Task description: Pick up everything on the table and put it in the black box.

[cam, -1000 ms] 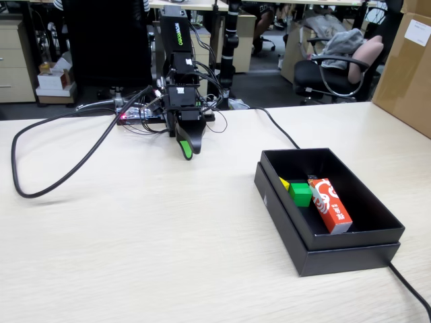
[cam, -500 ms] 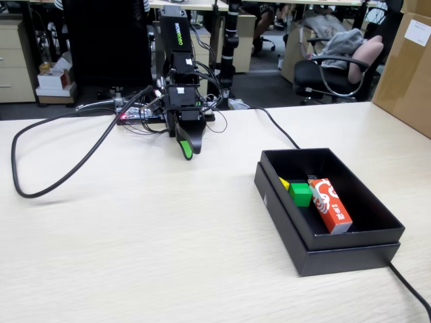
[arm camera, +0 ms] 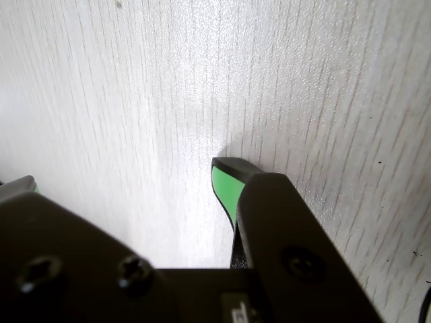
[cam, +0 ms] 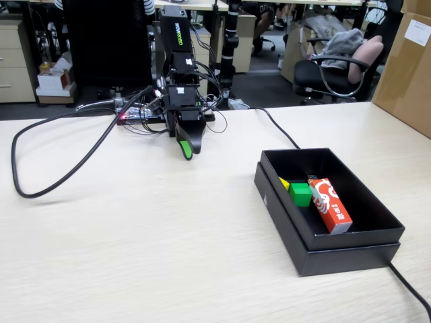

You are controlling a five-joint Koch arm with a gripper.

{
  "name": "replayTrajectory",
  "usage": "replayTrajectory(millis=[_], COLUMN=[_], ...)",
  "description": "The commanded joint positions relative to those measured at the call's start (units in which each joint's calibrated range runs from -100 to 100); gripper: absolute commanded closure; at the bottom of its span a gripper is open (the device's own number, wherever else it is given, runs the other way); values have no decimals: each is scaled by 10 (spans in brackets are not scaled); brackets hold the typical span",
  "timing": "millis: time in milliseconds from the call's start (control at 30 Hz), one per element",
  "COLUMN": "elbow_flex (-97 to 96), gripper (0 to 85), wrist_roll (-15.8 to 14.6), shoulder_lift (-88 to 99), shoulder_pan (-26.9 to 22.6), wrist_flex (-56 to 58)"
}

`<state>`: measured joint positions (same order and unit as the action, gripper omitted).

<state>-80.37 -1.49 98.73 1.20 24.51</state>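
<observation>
The black box point(cam: 337, 256) stands on the table point(cam: 135, 256) at the right in the fixed view. Inside it lie the green cube point(cam: 300, 194), the yellow cube point(cam: 285, 183), half hidden behind the green one, and the red carton point(cam: 330, 205) with white markings. My gripper point(cam: 190, 147) hangs tip-down close over the table just in front of the arm's base, well left of the box. In the wrist view the gripper point(arm camera: 124, 176) is open and empty, with only bare tabletop point(arm camera: 202, 81) between its green-faced jaws.
A thick black cable point(cam: 47, 182) loops over the table's left side, and another point(cam: 279, 131) runs from the base behind the box and out at the front right point(cam: 411, 289). A brown cardboard carton point(cam: 407, 67) stands at the back right.
</observation>
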Motion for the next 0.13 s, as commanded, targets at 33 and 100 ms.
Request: replayTrajectory(millis=[33, 100], elbow_flex=[23, 23], gripper=[368, 368], wrist_roll=[0, 0], shoulder_lift=[0, 0], shoulder_pan=[0, 0], wrist_flex=[-5, -5])
